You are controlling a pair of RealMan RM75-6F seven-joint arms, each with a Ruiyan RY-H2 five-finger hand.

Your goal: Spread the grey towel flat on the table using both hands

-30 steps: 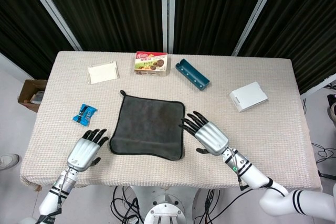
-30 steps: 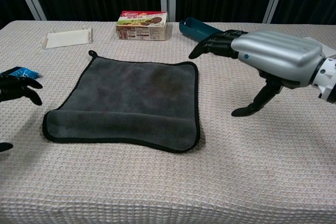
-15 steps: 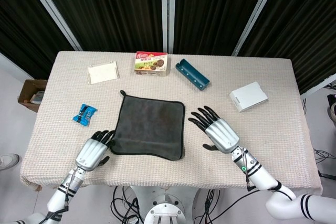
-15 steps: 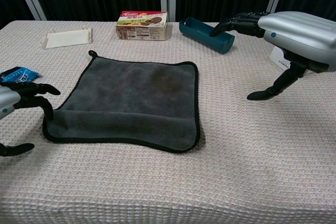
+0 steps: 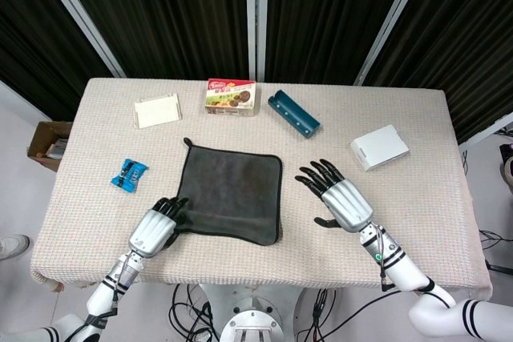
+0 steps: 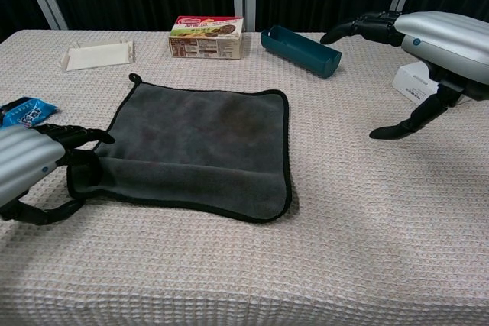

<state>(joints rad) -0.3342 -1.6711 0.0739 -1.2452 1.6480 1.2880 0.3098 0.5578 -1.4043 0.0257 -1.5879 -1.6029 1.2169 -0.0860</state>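
Observation:
The grey towel [image 5: 232,195] lies in the middle of the table [image 5: 417,222], its hanging loop at the far left corner. A crease runs across its near part [image 6: 191,166]. My left hand [image 5: 155,228] is at the towel's near left corner; its fingers [image 6: 76,137] rest on that corner and the thumb curves below, its tip against the cloth's near edge. My right hand [image 5: 342,200] hovers to the right of the towel with fingers spread, holding nothing. In the chest view the right hand [image 6: 439,36] is raised well clear of the towel [image 6: 199,146].
Along the far side stand a white tray [image 5: 157,110], a snack box [image 5: 231,96] and a teal tray [image 5: 292,114]. A white box [image 5: 378,146] lies at the right, a blue packet [image 5: 129,174] at the left. A cardboard box [image 5: 48,143] sits on the floor.
My left hand has moved right onto the towel's near left corner. My right hand has drawn away from the towel's right edge, going right and up.

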